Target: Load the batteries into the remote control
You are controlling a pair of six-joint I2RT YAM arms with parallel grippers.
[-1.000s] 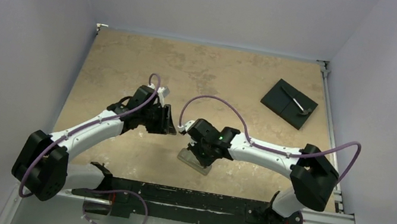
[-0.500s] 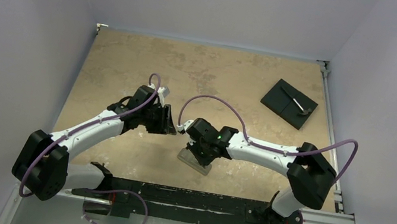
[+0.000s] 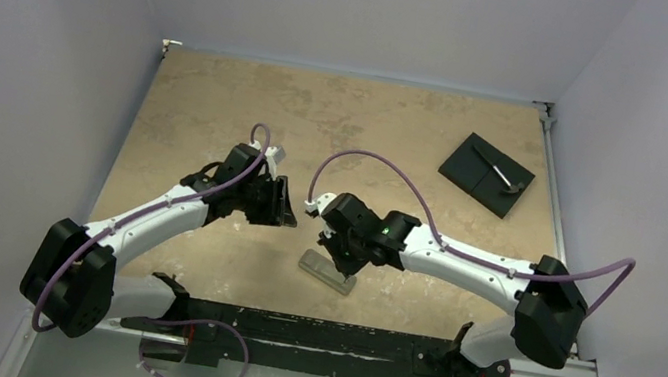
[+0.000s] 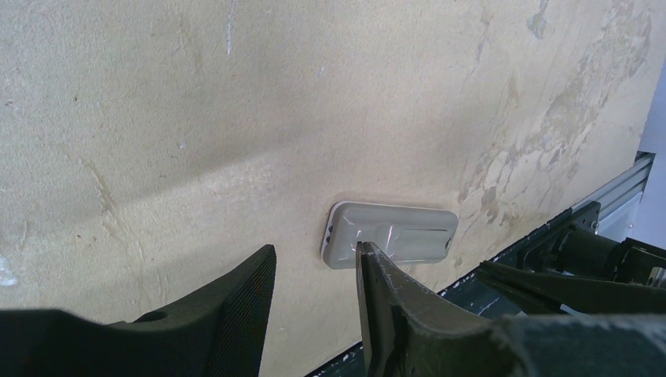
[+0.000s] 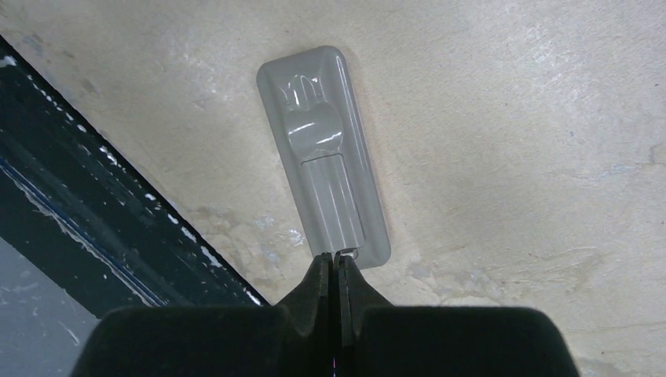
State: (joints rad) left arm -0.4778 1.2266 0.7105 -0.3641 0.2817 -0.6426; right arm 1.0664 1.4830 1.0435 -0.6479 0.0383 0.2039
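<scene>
Pressing tip to tip with nothing between them, the right fingers (image 5: 318,294) were clenched right at one short end of the remote control (image 5: 326,157). Whether they actually touched it I could not tell. The remote control lay flat on the desk (image 5: 510,118) with its grey back upward. It sat just beside the dark rail (image 5: 78,196) that ran along the near edge, about midway along it. The left fingers (image 4: 236,302) hung released, the gap between them holding nothing. They were over bare desk to the left of the remote control and a little farther back, clear of it. Off toward the far right corner sat a black square plate (image 3: 486,174) with a small grey item (image 3: 505,180) on it, too small to make out.
</scene>
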